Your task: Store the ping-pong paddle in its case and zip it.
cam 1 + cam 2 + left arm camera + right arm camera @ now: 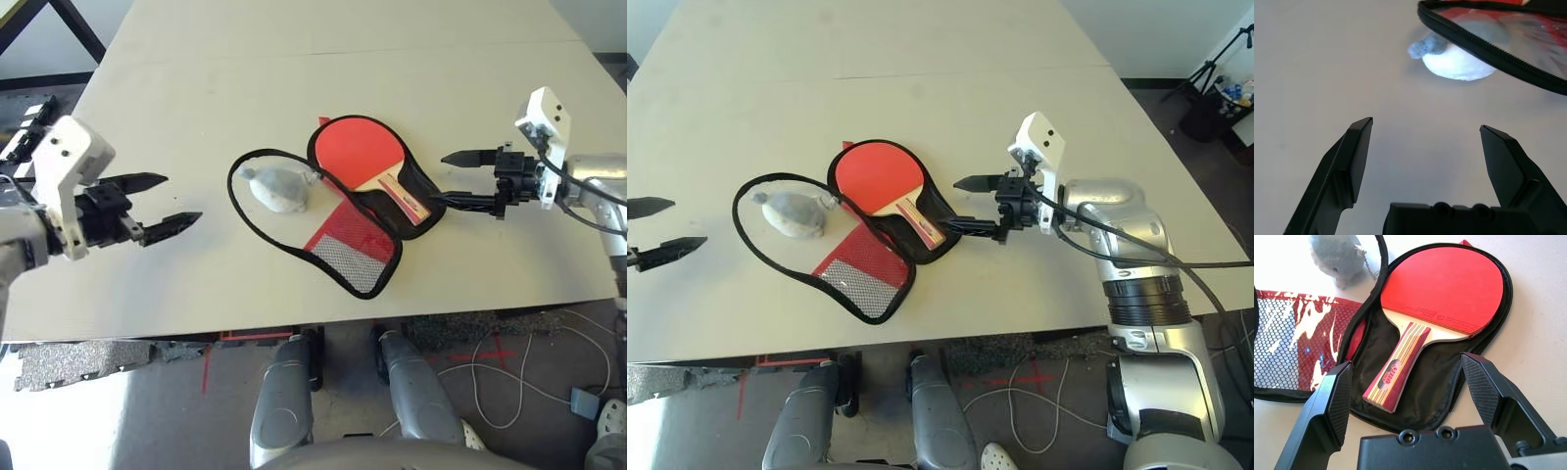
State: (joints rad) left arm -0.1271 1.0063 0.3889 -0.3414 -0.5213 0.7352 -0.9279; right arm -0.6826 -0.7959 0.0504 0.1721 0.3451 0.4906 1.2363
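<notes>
Red rubber faces up on the ping-pong paddle (361, 155), which lies on the black lining of the opened case (355, 247), handle toward the robot. The case's clear and mesh flap is folded out to the left on the worktop (294, 93), over a grey-blue plush (278, 188). Left fingers (1426, 123) stand wide open, empty, left of the flap; right fingers (1405, 360), also wide open and empty, are by the case's right edge.

Plush lump (1459, 61) partly under case flap (1498, 49)
</notes>
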